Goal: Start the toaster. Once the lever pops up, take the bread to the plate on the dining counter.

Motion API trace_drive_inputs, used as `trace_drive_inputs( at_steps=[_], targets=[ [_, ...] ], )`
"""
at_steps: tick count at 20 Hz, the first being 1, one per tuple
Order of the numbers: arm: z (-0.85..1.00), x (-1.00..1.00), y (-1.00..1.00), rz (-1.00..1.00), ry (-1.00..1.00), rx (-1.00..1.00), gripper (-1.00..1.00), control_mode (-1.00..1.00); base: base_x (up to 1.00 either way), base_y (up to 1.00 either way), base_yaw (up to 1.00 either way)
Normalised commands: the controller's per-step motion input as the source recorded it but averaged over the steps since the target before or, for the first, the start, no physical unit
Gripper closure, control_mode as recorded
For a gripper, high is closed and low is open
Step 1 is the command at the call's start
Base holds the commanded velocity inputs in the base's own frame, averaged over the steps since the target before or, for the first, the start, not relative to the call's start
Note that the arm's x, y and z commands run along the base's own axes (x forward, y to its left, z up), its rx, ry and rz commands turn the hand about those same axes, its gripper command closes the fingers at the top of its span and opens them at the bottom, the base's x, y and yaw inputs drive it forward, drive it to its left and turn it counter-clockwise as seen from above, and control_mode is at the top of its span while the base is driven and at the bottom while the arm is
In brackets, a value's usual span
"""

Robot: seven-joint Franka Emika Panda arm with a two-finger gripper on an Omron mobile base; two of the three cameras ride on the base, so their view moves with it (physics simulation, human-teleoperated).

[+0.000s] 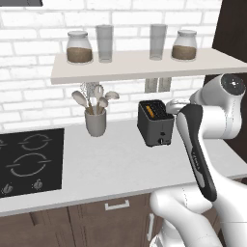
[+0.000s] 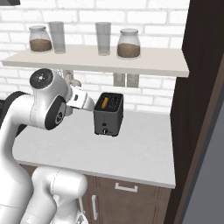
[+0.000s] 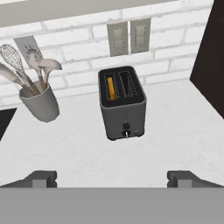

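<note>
Tabletop [image 1: 111, 164], white, against a white brick wall. Shelf [image 1: 140, 65] above, carrying 2 jars [image 1: 79, 47] with brown contents at its ends and 2 glasses [image 1: 104, 43] between them. Hob [image 1: 30, 161], black, set into the tabletop at the left in the left base view. Toaster [image 3: 122, 103] upright near the wall, below 2 wall outlets [image 3: 128, 37], knob face turned toward the robot. Utensil pot [image 3: 40, 103] grey, holding spoons and a whisk, left of the toaster and apart from it. Bread [image 3: 111, 87] down in the toaster's left slot in the hand view, orange-yellow top edge showing. Claw [image 3: 111, 179] released, tips spread wide, grasping nothing, held back from the toaster and facing it.
</note>
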Motion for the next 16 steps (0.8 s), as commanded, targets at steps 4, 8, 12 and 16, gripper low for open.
trace_drive_inputs(
  at_steps=[4, 8, 12, 16],
  targets=[
    [0.00, 0.00, 0.00, 0.00, 0.00, 0.00, -1.00, -1.00, 0.00, 0.00, 0.00],
    [0.00, 0.00, 0.00, 0.00, 0.00, 0.00, -1.00, -1.00, 0.00, 0.00, 0.00],
    [0.00, 0.00, 0.00, 0.00, 0.00, 0.00, -1.00, -1.00, 0.00, 0.00, 0.00],
    [0.00, 0.00, 0.00, 0.00, 0.00, 0.00, -1.00, -1.00, 0.00, 0.00, 0.00]
  ],
)
